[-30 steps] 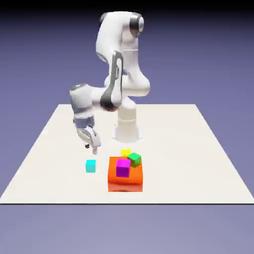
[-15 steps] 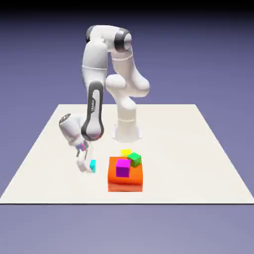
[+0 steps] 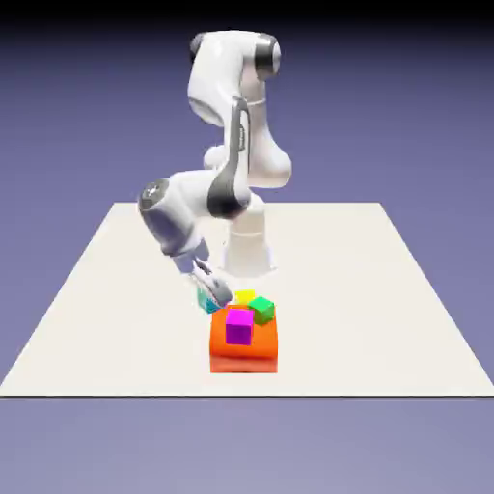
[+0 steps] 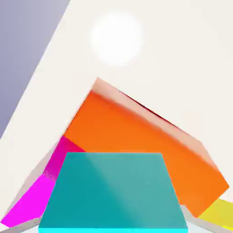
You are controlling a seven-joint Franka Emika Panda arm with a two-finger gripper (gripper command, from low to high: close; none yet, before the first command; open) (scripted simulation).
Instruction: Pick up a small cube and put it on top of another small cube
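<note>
plain blue-violet backdrop [image 3: 405,116], darkening to black at top, seemingly unlit there

Small cube [image 4: 109,191]: plain cyan, shaded teal on its large face. Held in the tool [image 3: 220,295], off the desk [image 3: 347,318], tilted, near the orange block's [image 3: 243,352] left end in the exterior view.

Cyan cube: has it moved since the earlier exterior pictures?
Yes. The cyan cube, now in the gripper, has shifted toward the orange block, which stayed put.
</note>
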